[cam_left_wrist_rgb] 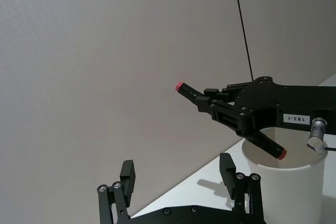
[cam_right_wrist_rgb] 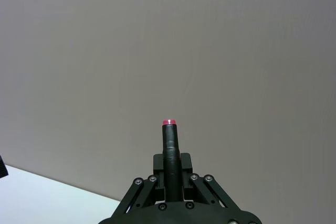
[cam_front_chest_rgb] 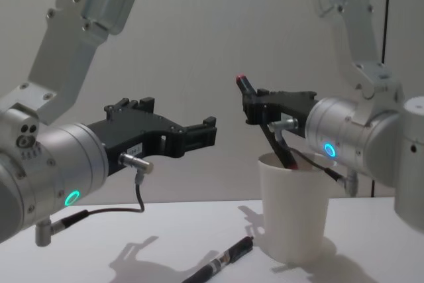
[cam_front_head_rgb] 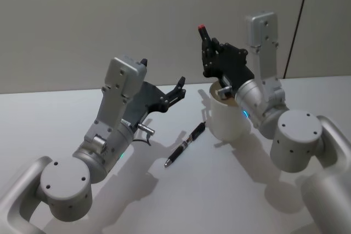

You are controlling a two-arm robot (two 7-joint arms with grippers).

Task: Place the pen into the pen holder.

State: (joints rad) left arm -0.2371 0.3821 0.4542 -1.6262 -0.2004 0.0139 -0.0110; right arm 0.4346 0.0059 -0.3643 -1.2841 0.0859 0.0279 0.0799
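Note:
My right gripper [cam_front_head_rgb: 208, 50] is shut on a black pen [cam_front_head_rgb: 205, 35] with red ends. It holds the pen tilted above the pen holder [cam_front_head_rgb: 227, 120], a plain white paper cup. The pen's lower end [cam_left_wrist_rgb: 273, 148] dips into the cup's mouth. The right wrist view has the pen's upper end [cam_right_wrist_rgb: 169, 140] sticking out past the shut right gripper [cam_right_wrist_rgb: 169, 174]. A second black pen [cam_front_head_rgb: 185, 145] lies flat on the table just left of the cup. My left gripper [cam_front_head_rgb: 178, 87] hovers open to the left of the cup, above the table, with nothing between its fingers [cam_left_wrist_rgb: 127, 174].
The table [cam_front_head_rgb: 219, 190] is white and bare around the cup and the lying pen. A plain grey wall stands behind it. A thin dark cable [cam_left_wrist_rgb: 242, 24] hangs down the wall at the back right.

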